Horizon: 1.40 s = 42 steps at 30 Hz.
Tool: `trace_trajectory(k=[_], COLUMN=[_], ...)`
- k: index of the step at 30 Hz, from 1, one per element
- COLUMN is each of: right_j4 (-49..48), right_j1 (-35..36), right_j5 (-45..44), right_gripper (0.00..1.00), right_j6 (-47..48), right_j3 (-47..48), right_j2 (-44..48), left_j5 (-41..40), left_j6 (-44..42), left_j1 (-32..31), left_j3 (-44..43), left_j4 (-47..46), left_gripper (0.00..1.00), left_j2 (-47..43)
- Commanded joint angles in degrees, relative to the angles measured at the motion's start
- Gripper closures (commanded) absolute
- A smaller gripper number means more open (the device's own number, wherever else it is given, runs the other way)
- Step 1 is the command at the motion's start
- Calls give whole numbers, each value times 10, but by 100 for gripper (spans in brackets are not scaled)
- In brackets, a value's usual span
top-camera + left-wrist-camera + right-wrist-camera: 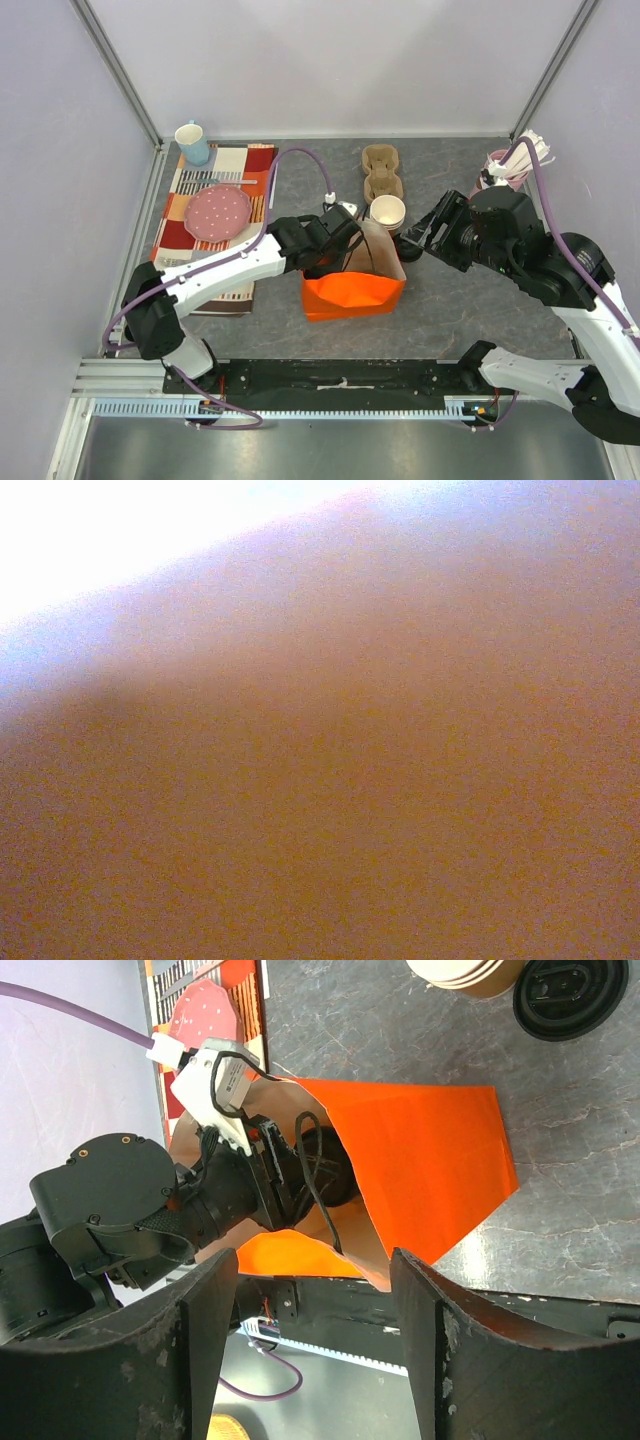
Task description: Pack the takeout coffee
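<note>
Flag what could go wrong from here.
1. The left hand sits deep inside the orange bag; pulling out could drag or tip it.
2. Its wrist camera shows only blurred bag wall, so it guides nothing.
3. A loose black lid lies close beside the cup stack; the open right hand could knock the stack.

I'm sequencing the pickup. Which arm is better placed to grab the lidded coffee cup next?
Left, probably. The right gripper stands open, away from the takeout coffee, while the left gripper sits inside the orange bag, close to the cup.
</note>
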<state>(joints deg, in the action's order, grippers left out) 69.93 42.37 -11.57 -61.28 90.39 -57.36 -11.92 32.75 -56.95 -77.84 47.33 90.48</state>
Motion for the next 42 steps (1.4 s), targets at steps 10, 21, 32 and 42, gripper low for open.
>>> trace_trajectory(k=[10,21,32,42], right_j4=[-15,-38,-61,-90], right_j1=[2,1,3,2], right_j5=[0,9,13,-7], right_gripper=[29,27,26,22], right_j6=[15,32,42,66], right_j3=[8,8,8,24], right_j2=[-6,-20,-27,-46], left_j5=[-9,-4,14,63], left_j6=[-4,-25,-65,-150], left_j1=[3,3,3,3], left_j3=[-41,-91,-132,-128], left_j4=[29,50,50,-29], left_gripper=[65,65,57,48], left_j2=[-33,-57,-82,-163])
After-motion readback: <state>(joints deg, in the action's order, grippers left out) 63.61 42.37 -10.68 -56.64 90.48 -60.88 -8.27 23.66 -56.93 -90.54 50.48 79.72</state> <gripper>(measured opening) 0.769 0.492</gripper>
